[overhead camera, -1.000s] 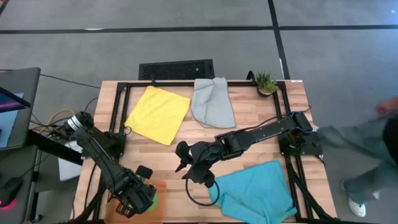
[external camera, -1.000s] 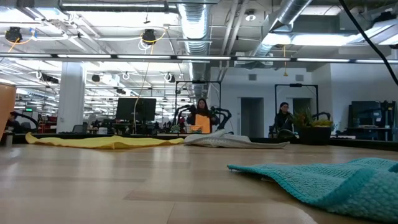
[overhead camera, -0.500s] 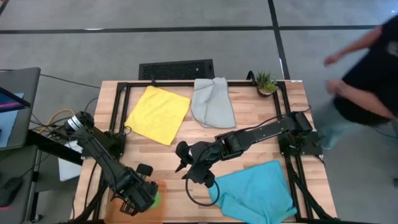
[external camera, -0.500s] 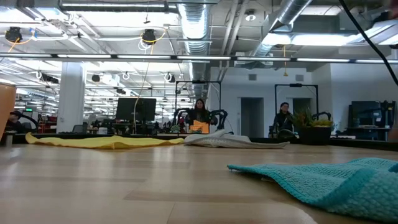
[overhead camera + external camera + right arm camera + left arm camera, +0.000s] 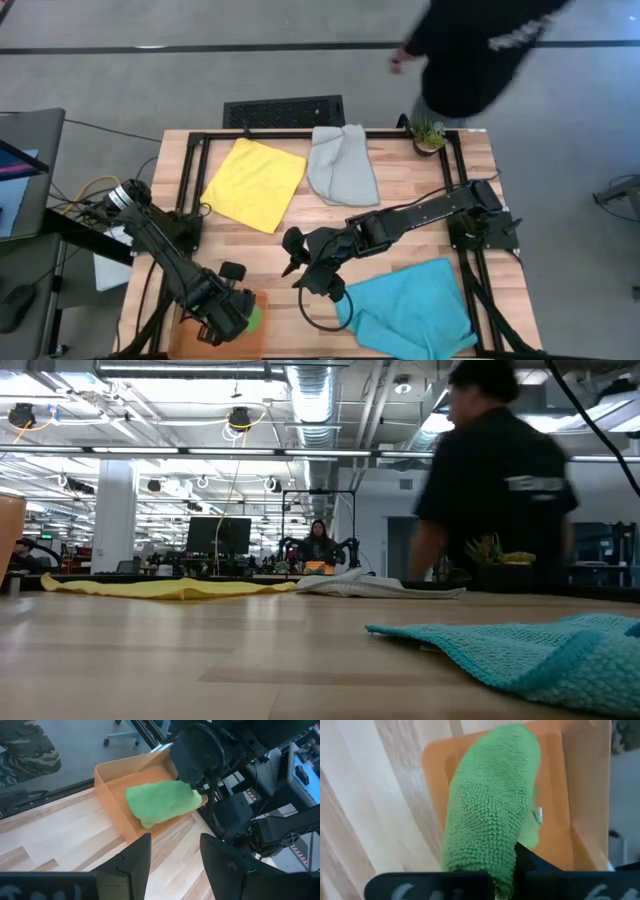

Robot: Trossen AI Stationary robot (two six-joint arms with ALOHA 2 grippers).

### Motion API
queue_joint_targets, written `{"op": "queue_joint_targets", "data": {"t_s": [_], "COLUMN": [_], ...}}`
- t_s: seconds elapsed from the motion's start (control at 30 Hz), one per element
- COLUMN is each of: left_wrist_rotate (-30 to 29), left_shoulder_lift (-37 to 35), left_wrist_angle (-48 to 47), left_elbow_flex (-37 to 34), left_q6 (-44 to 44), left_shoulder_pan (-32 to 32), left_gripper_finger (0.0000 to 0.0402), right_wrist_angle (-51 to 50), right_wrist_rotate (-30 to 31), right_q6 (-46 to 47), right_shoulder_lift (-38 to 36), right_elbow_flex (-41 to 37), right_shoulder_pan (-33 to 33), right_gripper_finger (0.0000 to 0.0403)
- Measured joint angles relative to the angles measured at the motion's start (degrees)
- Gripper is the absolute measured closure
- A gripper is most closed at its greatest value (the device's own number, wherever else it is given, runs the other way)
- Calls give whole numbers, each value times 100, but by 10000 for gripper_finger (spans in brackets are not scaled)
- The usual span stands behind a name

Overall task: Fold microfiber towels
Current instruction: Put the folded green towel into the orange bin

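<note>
At the table's near left corner my left gripper [image 5: 232,318] points down, shut on a folded green towel [image 5: 490,815] over the orange tray [image 5: 555,795]. My right gripper [image 5: 175,852] stands open above the table's middle [image 5: 308,268] and faces that tray [image 5: 107,782]. It touches nothing. The yellow towel [image 5: 255,182] and the grey towel [image 5: 343,165] lie flat at the far side. The turquoise towel [image 5: 410,312] lies rumpled at the near right. My left gripper pinches the green towel's upper end [image 5: 502,865] between its two fingers, from above, several layers thick. The bundle hangs below the fingers, and its lower end [image 5: 146,822] is down inside the tray. Whether it rests on the tray's floor I cannot tell.
A small potted plant [image 5: 428,132] stands at the far right corner. A person in a black top [image 5: 480,50] is passing along the table's far edge. A black frame [image 5: 190,170] runs around the tabletop. Bare wood [image 5: 250,255] lies between the towels.
My left gripper has rolled a little about its own axis, and the green towel has turned with it over the tray. My right arm has kept still. A person has walked from the table's right side to its far edge.
</note>
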Motion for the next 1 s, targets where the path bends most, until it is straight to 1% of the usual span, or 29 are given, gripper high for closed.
{"op": "queue_joint_targets", "data": {"t_s": [0.17, 0.27, 0.37, 0.5, 0.77, 0.93, 1.0], "left_wrist_rotate": [509, 444, 103, 30, 16, 21, 39], "left_shoulder_lift": [-2, -2, -2, -4, -4, -4, -4], "left_wrist_angle": [0, 30, 44, 44, 31, -222, -470], "left_elbow_flex": [-1, -2, -2, -2, -2, -2, -2], "left_q6": [330, 338, 103, 102, -71, -55, -221], "left_shoulder_pan": [0, -11, -9, -7, -8, -9, -9], "left_gripper_finger": [401, 401, 395, 370, 301, 280, 278], "right_wrist_angle": [97, 97, 102, 100, 93, 91, 91], "right_wrist_rotate": [0, 0, 0, 0, 0, 0, 57], "right_q6": [0, 1, 2, 2, 2, 2, 2], "right_shoulder_lift": [0, 0, 0, 0, 0, 0, 0], "right_elbow_flex": [0, 0, 0, 0, 0, 0, 0], "right_shoulder_pan": [0, 0, -2, 0, -2, 0, 0], "right_gripper_finger": [210, 210, 210, 210, 210, 210, 210]}}
